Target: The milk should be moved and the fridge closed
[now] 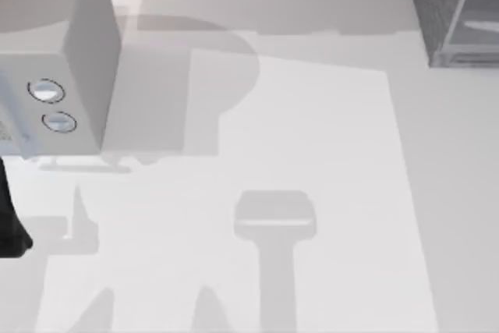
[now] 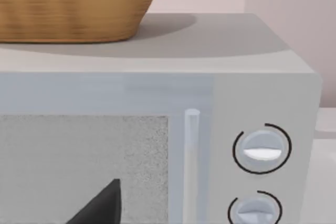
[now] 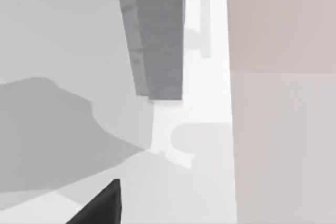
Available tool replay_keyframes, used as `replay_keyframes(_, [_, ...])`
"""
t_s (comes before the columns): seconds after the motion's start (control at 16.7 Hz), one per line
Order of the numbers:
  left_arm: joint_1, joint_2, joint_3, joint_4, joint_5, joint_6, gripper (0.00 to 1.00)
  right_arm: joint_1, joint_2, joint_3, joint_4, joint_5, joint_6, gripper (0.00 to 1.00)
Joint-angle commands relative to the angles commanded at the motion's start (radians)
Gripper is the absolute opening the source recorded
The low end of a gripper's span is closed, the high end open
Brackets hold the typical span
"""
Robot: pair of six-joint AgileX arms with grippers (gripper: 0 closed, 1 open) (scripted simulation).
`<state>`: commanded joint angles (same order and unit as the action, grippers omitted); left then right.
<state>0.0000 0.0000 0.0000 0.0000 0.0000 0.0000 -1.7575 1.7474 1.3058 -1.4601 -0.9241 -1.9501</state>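
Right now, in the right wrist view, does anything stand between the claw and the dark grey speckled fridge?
Nothing visible does: bare white table lies between the right claw and the large dark grey speckled fridge cabinet.

The top view looked down at a slant from above the worktop [image 1: 312, 154], which took up most of the frame. A pale grey box with two round dials [image 1: 62, 76] stood at its upper left and the fridge [image 1: 456, 9] at its upper right corner.

The left wrist camera faced the front of the same dialled box [image 2: 252, 150] from close by and nearly level. A woven basket [image 2: 73, 3] sat on top, and a dark tool tip [image 2: 102, 205] showed at the lower edge.

The right wrist camera looked along the pale worktop [image 3: 63, 35] toward a dark grey slab [image 3: 157, 35], perhaps the fridge. A dark tip [image 3: 102, 205] of that arm's own tool sat low.
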Motion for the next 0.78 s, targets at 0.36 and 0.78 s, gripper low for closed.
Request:
replay_keyframes(0.36, [0.0,0.0,0.0,0.0,0.0,0.0,1.0,-0.053,0.056,0.013,0.015,-0.028,-0.051,1.0])
replay_keyframes(0.78, [0.0,0.0,0.0,0.0,0.0,0.0,1.0,0.102,0.059,0.01,0.165,0.037,0.095,1.0])
